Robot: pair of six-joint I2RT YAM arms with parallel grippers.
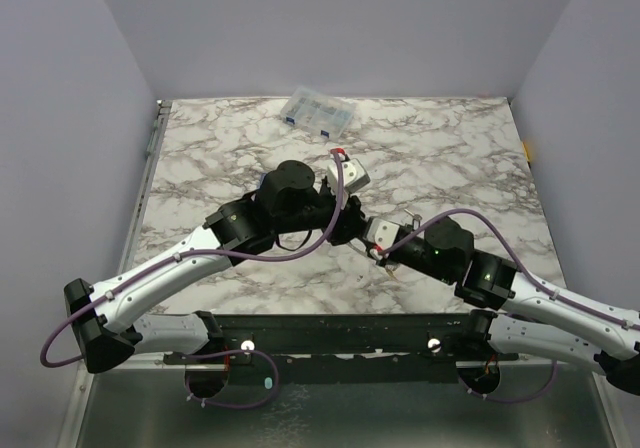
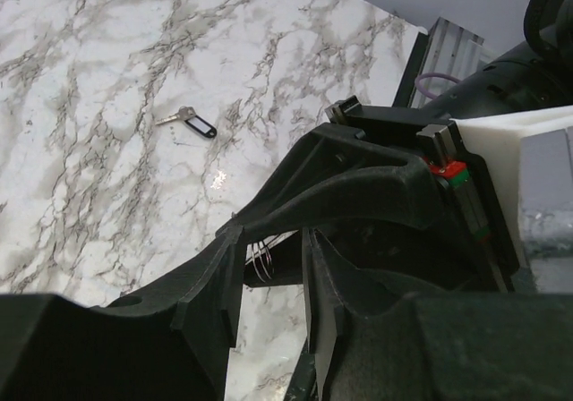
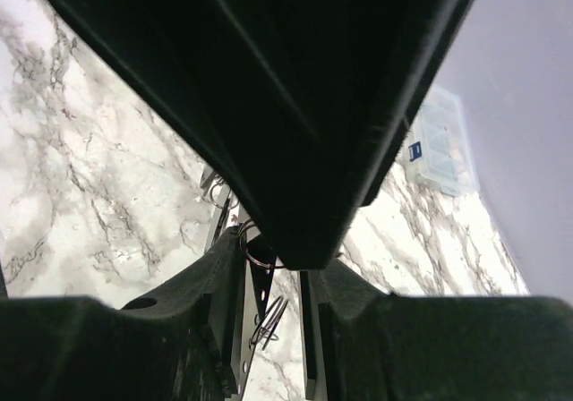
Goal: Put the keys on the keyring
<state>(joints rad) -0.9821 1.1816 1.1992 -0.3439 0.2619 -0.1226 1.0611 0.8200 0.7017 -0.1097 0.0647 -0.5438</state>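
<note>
My two grippers meet tip to tip at the middle of the marble table (image 1: 450,158). The right gripper (image 3: 273,267) has its fingers a short way apart, with a thin grey wire ring, the keyring (image 3: 258,251), spanning the gap at their tips. A dark flat piece and more wire loops (image 3: 273,316) hang just below it. The left gripper (image 2: 273,251) comes in from the other side, its jaws narrowly apart around the wire coils (image 2: 260,260); whether they touch the wire is hidden. One key with a black tag (image 2: 192,123) lies alone on the table.
A clear plastic compartment box (image 1: 318,113) sits at the back of the table, also seen in the right wrist view (image 3: 439,141). A metal rail (image 1: 150,138) runs along the table's left edge. Grey walls close in three sides.
</note>
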